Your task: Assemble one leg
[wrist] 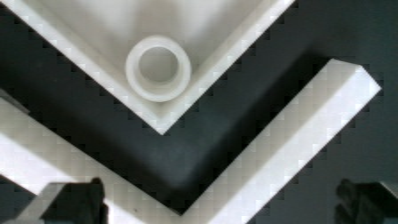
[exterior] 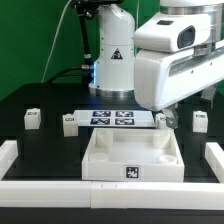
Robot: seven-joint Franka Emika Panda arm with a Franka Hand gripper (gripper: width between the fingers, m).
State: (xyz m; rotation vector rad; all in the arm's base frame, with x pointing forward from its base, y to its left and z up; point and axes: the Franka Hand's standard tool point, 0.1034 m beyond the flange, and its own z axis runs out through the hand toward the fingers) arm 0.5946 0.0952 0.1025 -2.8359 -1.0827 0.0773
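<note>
The white tray-like part (exterior: 130, 150) lies at the front middle of the black table. Small white tagged legs stand behind it: one at the exterior view's far left (exterior: 32, 118), one beside the marker board (exterior: 69, 123), one at the right (exterior: 199, 121), and one just under the hand (exterior: 159, 121). My gripper (exterior: 166, 112) hangs over the rails' front right corner, mostly hidden by the arm. In the wrist view my gripper (wrist: 217, 208) is open and empty, its dark fingertips (wrist: 71, 205) wide apart above the rail corner, beside a tray corner with a round hole (wrist: 157, 68). No leg shows in the wrist view.
The marker board (exterior: 112, 118) lies behind the tray. White rails edge the table at the left (exterior: 10, 152), right (exterior: 214, 155) and front (exterior: 100, 192). A white V-shaped rim (wrist: 294, 115) runs round the tray corner. The robot base (exterior: 112, 60) stands at the back.
</note>
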